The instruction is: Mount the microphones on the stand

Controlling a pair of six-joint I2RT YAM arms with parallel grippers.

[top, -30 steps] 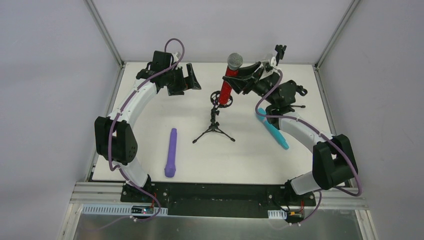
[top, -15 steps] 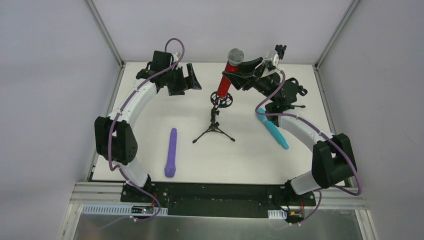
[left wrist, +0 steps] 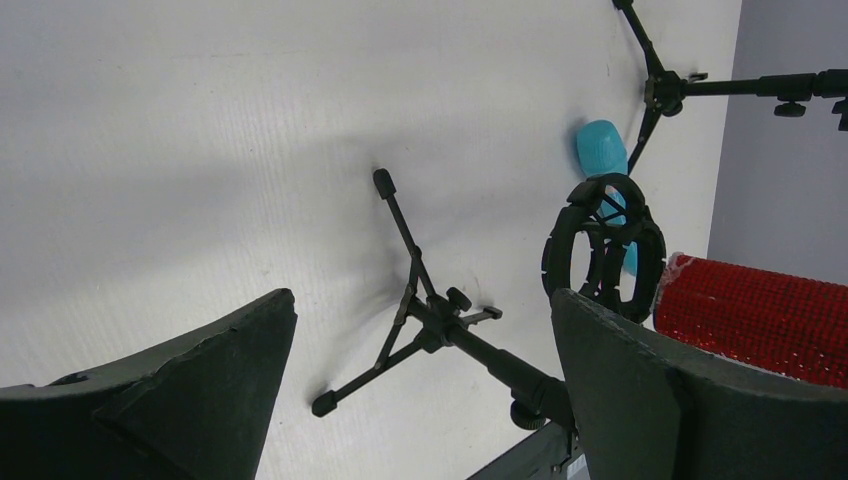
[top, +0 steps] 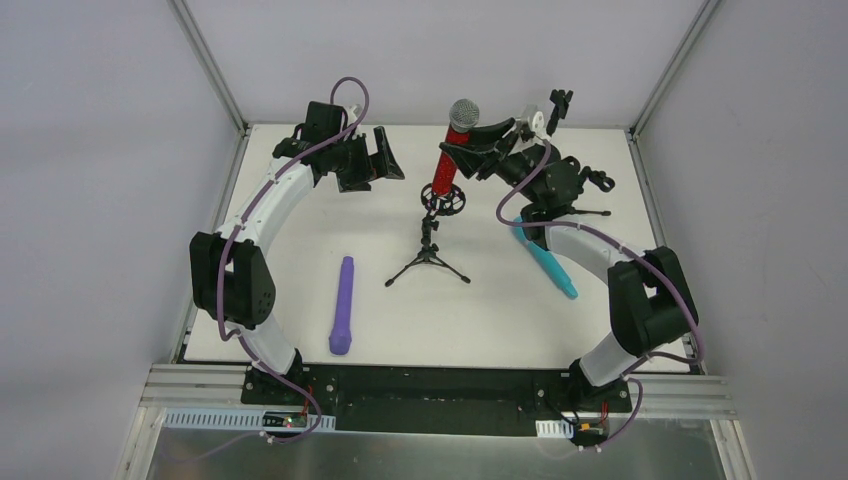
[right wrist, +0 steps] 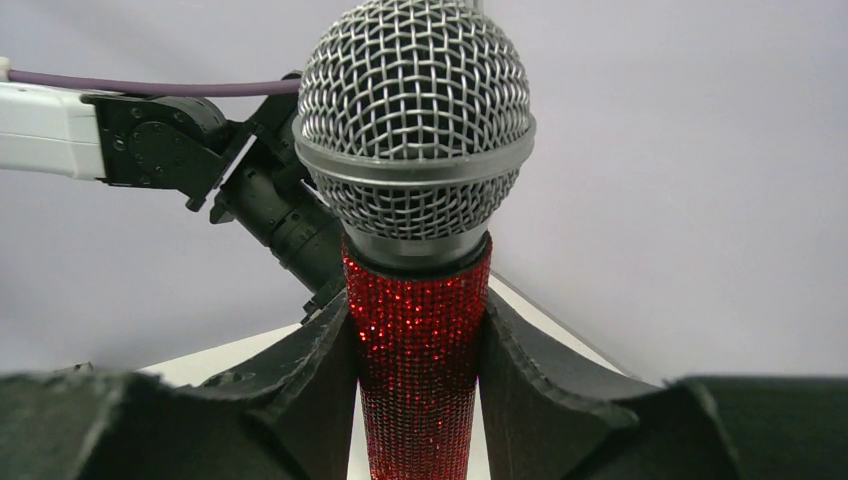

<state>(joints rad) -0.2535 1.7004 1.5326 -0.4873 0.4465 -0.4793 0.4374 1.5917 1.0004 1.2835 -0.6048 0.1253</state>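
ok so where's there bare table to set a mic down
Bare table lies between the purple microphone and the stand, and along the near edge across to the cyan microphone. The far side is crowded: the right gripper holds the red microphone by the stand's ring, near the left gripper.

White-and-black arms [top: 263, 197], purple cables [top: 352, 80]

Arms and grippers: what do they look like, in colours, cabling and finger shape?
The left arm and right arm both have white curved links between bulky black joint housings, with a purple cable looped along each. The left gripper and right gripper are black. Their fingers are broad, matte dark-grey wedges with rough edges. No markings are legible.
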